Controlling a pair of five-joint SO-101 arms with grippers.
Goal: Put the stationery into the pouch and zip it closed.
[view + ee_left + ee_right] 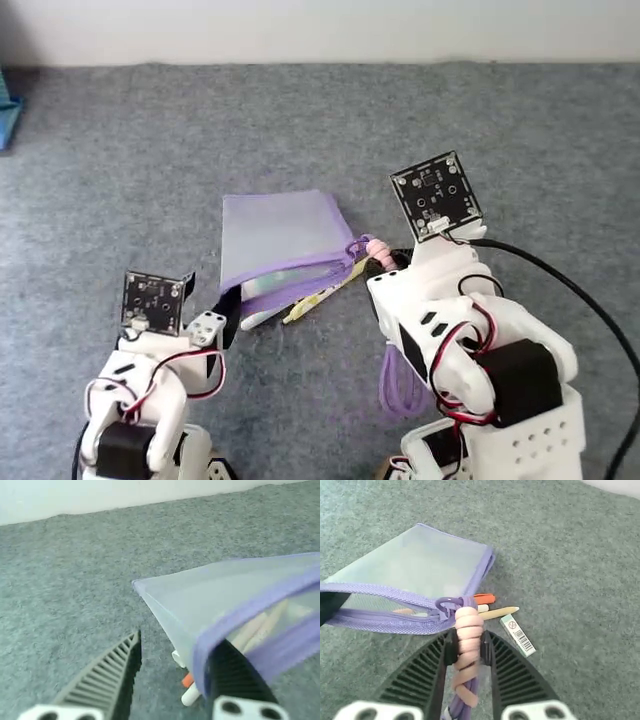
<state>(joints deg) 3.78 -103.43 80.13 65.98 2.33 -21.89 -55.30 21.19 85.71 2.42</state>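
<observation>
Pouch's mouth held up off the grey mat (500, 130), gaping toward the arms, and both of them are at it. Right gripper (468, 639) is pinched tight on the pink pull (468, 622) at the zip's end, which looks like the grip for running the slider along. Left gripper (177, 645) sits at the opposite corner, jaws part open. One finger is out over the mat, the other dark against the mouth's purple edge, and whether it's inside or beneath I can't tell. Likely it's there to anchor the pouch against the tug.

But hold on, not everything is in! Some sticks show through the clear wall, yet a pencil (499, 612) and an orange-capped pen (484, 599) poke out beside the pull. An eraser (518, 635) lies on the mat just beside them, outside the pouch. Zip now and it would likely snag on those tips; they want pushing in first.
</observation>
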